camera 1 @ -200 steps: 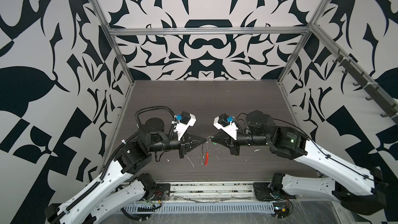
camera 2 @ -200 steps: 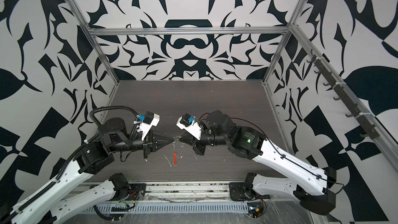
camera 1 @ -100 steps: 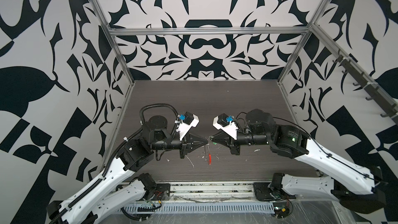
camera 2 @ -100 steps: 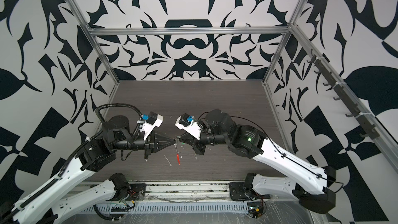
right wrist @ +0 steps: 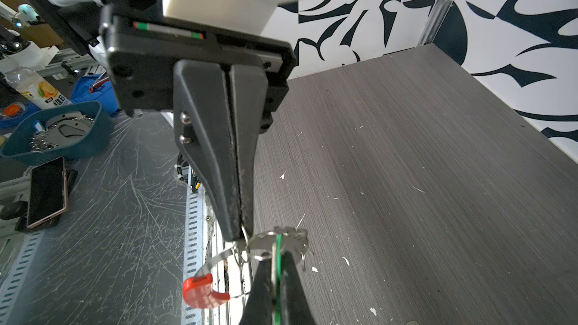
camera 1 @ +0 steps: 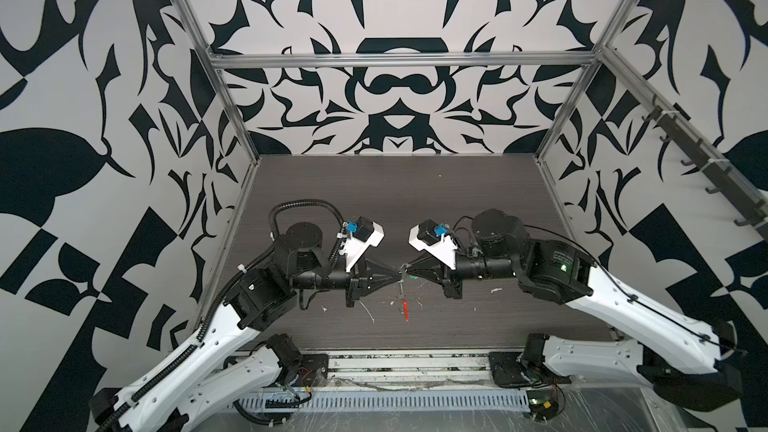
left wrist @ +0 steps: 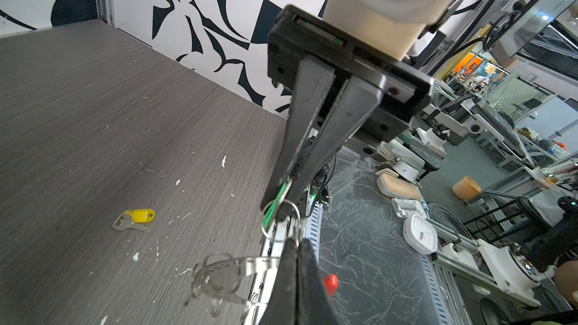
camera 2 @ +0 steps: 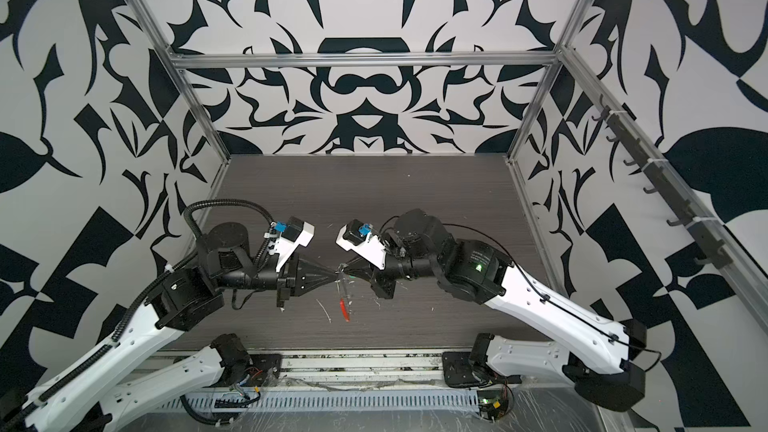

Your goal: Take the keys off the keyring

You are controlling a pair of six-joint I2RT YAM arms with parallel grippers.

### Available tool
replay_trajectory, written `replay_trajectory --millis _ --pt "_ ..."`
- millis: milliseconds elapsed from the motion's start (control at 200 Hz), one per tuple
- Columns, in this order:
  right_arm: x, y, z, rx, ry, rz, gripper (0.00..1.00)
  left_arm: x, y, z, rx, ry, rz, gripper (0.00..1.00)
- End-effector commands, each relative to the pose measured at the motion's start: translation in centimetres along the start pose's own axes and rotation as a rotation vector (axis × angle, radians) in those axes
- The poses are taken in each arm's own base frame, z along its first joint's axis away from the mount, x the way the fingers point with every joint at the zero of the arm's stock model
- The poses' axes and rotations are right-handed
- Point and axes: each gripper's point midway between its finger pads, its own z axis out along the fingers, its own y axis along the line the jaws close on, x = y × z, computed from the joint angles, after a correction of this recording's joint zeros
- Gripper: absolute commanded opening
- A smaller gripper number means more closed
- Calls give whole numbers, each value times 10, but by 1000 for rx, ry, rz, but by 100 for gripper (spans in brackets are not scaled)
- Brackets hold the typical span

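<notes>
The keyring (camera 1: pixel 402 290) hangs between the two gripper tips above the table's front middle, its red sleeve (camera 1: pixel 405 312) lowest; it also shows as the keyring (camera 2: pixel 343 290). My left gripper (left wrist: pixel 294 243) is shut on one of its small rings (right wrist: pixel 244 239). My right gripper (right wrist: pixel 276 256) is shut on the green-headed key (right wrist: pixel 276 264), which still hangs on the loop. The two grippers meet tip to tip: left gripper (camera 1: pixel 398 278), right gripper (camera 1: pixel 409 274). The yellow-headed key (left wrist: pixel 135 219) lies loose on the table, seen only in the left wrist view.
The dark wood-grain table (camera 1: pixel 395 201) carries white flecks near the front. Patterned walls with metal posts close it on three sides. A slotted cable rail (camera 1: pixel 374 401) runs along the front edge, below the arms' bases.
The left arm has crept slightly to the right and the hanging loop with its red sleeve has swung a little right. Both grips stay as they were.
</notes>
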Motion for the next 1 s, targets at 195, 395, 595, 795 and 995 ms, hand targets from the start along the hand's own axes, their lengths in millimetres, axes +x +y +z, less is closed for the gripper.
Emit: replay_trajectory --millis 195,395,595,795,995 --pt "-3 -14 7 -27 -64 55 0 -16 -35 -16 115 -74 60 0" --pt "6 -13 15 -52 -62 86 0 -21 -27 -19 52 -124 68 0" --pt "13 -16 24 -47 -72 122 0 -36 0 -30 -123 -259 72 0" --pt "16 -13 37 -3 -85 109 0 -47 10 -39 -177 -403 110 0" --pt "24 -17 47 47 -95 111 0 -58 -6 -43 -86 -513 177 0"
